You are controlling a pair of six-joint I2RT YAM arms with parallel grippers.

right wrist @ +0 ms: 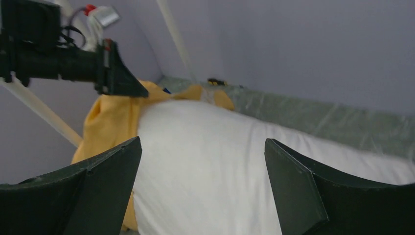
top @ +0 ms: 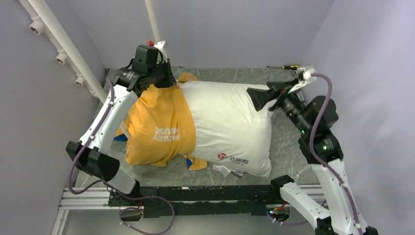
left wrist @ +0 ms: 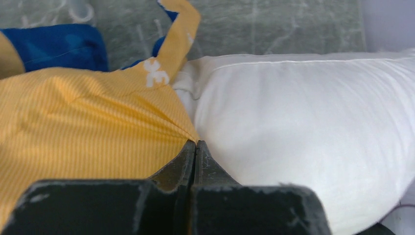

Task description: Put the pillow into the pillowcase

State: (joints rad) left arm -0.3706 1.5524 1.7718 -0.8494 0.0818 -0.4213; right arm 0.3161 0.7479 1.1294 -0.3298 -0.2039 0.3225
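The pillow [top: 230, 122] is smooth matt cloth, the pillowcase [top: 156, 122] finely ribbed cloth, the table [top: 288, 147] slightly glossy.

Plain pale lilac walls [top: 235, 29] enclose the table on three sides under even light. Beneath the left gripper [top: 169, 81] spreads a grey-green marbled tabletop [top: 235, 74]. A white pipe [top: 63, 44] with fittings slants up the wall to that gripper's left, and a thinner white pole [top: 152, 19] rises just behind it. A yellow-handled screwdriver [top: 288, 66] lies just beyond the right gripper [top: 262, 95].

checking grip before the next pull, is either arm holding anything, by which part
Left gripper: jaws shut on the yellow-orange fabric pillowcase at its open edge, beside the plump white pillow. Right gripper: jaws open, nothing held.
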